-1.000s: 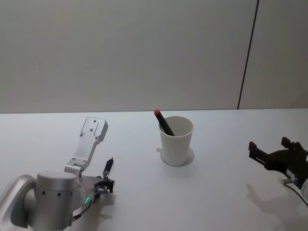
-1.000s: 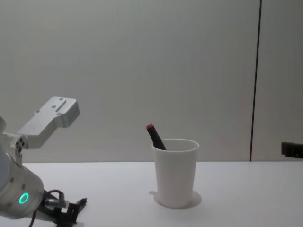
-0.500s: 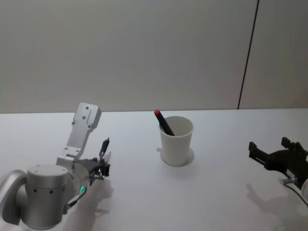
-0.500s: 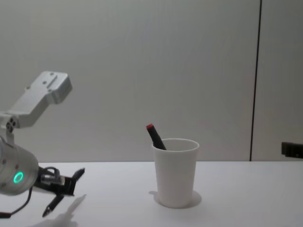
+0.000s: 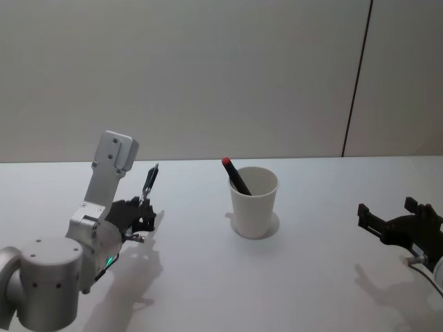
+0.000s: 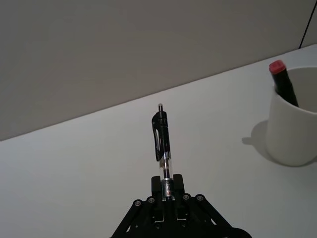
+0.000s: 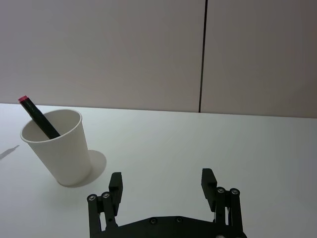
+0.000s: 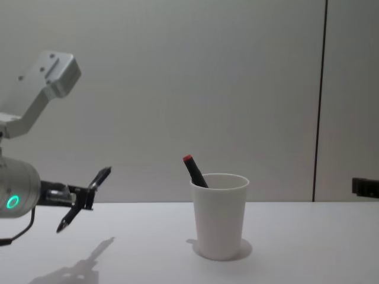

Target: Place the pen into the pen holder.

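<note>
My left gripper (image 5: 142, 209) is shut on a black clip pen (image 5: 149, 180) and holds it tilted above the table, left of the pen holder. In the left wrist view the pen (image 6: 162, 144) sticks out from between the fingers of the left gripper (image 6: 167, 186). The chest view shows the pen (image 8: 83, 200) in the air well above the table. The pen holder, a white paper cup (image 5: 254, 204) (image 8: 219, 219), stands upright at mid-table. A black marker with a red cap (image 5: 235, 176) leans inside it. My right gripper (image 7: 162, 181) hovers open at the right with nothing in it.
The white table (image 5: 291, 277) runs to a plain grey wall behind. A dark vertical seam (image 5: 356, 76) marks the wall at the right. Bare table lies between the left gripper and the cup (image 6: 292, 134).
The left gripper has risen from close to the table and moved forward, carrying the pen up with it. The cup, the marker and the right gripper have not moved.
</note>
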`<act>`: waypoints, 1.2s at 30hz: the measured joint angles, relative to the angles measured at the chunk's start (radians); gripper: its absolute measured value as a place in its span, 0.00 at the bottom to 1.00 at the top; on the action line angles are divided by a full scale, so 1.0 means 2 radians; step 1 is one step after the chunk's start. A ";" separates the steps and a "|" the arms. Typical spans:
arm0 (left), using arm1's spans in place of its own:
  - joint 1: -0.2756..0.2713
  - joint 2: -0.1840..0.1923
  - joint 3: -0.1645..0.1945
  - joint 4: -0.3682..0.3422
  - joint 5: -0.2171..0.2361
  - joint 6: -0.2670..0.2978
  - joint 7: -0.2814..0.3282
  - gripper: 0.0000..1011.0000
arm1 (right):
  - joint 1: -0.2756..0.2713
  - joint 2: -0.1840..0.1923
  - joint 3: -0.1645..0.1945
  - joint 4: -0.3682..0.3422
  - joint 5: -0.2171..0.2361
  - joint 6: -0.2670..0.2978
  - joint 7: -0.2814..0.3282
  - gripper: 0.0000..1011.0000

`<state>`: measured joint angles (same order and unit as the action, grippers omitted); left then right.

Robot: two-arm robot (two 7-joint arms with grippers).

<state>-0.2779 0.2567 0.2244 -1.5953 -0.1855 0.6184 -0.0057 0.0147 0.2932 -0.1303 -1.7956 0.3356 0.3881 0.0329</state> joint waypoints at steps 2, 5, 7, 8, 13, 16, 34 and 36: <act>0.003 0.004 -0.001 -0.003 0.004 -0.018 -0.011 0.14 | 0.000 0.000 0.000 0.000 0.000 0.000 0.000 0.99; 0.005 0.007 -0.002 -0.005 0.007 -0.037 -0.021 0.14 | 0.000 0.000 0.000 0.000 0.000 0.000 0.000 0.99; 0.008 0.011 -0.002 -0.007 0.009 -0.059 -0.033 0.14 | 0.000 0.000 0.000 0.000 0.000 0.000 0.000 0.99; 0.008 0.012 -0.003 -0.008 0.010 -0.066 -0.037 0.14 | 0.000 0.000 0.000 0.000 0.000 0.000 0.000 0.99; 0.013 0.019 -0.005 -0.011 0.011 -0.114 -0.067 0.14 | 0.000 0.000 0.000 0.000 0.000 0.000 0.000 0.99; 0.014 0.023 -0.006 -0.012 0.011 -0.141 -0.085 0.14 | 0.000 0.000 0.000 0.000 0.000 0.000 0.000 0.99; 0.003 0.034 -0.007 0.006 -0.017 -0.253 -0.214 0.14 | 0.000 0.000 0.000 0.000 0.000 0.000 0.000 0.99; 0.000 0.034 -0.007 0.009 -0.020 -0.260 -0.227 0.14 | 0.000 0.000 0.000 0.000 0.000 0.000 0.000 0.99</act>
<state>-0.2773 0.3238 0.2104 -1.5766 -0.2249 0.0982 -0.4592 0.0147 0.2932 -0.1303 -1.7956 0.3356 0.3881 0.0329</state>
